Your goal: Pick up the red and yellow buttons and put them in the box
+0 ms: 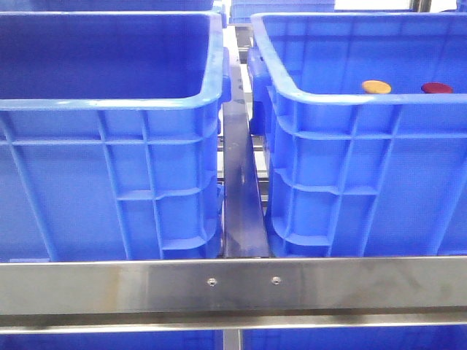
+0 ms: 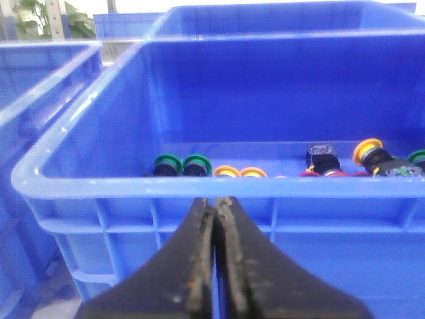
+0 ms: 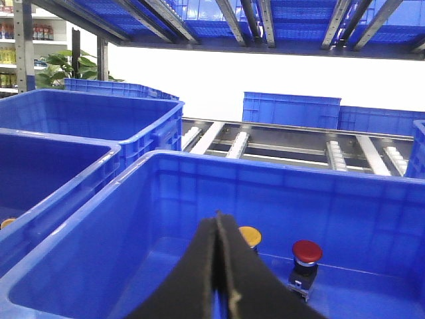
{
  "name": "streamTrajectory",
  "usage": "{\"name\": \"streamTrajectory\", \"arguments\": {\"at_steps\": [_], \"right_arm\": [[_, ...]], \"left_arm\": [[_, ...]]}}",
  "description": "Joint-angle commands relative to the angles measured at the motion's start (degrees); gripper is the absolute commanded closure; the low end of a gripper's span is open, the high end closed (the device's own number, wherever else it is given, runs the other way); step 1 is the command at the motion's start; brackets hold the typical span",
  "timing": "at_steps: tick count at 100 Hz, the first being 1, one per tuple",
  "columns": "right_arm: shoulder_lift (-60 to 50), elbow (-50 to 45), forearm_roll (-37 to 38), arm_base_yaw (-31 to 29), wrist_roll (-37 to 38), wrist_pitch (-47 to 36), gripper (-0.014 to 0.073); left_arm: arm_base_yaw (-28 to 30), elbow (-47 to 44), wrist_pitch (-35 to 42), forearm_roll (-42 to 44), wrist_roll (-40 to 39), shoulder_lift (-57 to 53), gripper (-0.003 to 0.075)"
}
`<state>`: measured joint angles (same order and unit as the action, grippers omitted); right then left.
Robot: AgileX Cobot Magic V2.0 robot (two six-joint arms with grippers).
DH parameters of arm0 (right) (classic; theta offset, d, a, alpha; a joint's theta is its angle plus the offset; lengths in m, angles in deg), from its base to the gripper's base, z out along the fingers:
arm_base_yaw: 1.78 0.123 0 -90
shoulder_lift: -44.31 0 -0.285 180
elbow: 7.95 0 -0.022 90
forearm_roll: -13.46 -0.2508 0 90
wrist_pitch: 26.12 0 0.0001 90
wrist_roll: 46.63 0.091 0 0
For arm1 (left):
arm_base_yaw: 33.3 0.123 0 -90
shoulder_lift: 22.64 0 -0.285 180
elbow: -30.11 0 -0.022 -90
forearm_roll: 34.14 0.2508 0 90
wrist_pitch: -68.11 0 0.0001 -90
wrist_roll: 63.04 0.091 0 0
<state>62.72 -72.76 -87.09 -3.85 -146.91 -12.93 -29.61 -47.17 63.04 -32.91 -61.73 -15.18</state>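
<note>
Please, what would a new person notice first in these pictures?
Two big blue crates fill the front view: the left crate and the right crate, side by side. A yellow button and a red button show just over the right crate's near rim. Both wrist views show shut grippers, left and right.

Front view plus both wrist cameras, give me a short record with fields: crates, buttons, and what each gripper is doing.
crates: two blue crates side by side, left crate and right crate, a metal rail between them
yellow button: inside the right crate, near its front wall
red button: inside the right crate, beside the yellow one
left gripper: shut, holding nothing, outside a crate of mixed buttons
right gripper: shut, empty, above a crate holding yellow and red buttons
</note>
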Motion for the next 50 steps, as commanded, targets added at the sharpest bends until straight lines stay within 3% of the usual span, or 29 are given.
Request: {"name": "streamTrajectory", "arguments": {"at_steps": [1,50], "right_arm": [[0.43,1.57,-1.43,0.00,-0.36,1.31,0.0651],[0.43,1.57,-1.48,0.00,-0.36,1.37,0.0651]], "left_arm": [[0.15,-3.12,3.47,0.24,-0.75,-1.85,0.0740],[0.15,-3.01,4.29,0.14,-0.75,-1.75,0.0740]]}}
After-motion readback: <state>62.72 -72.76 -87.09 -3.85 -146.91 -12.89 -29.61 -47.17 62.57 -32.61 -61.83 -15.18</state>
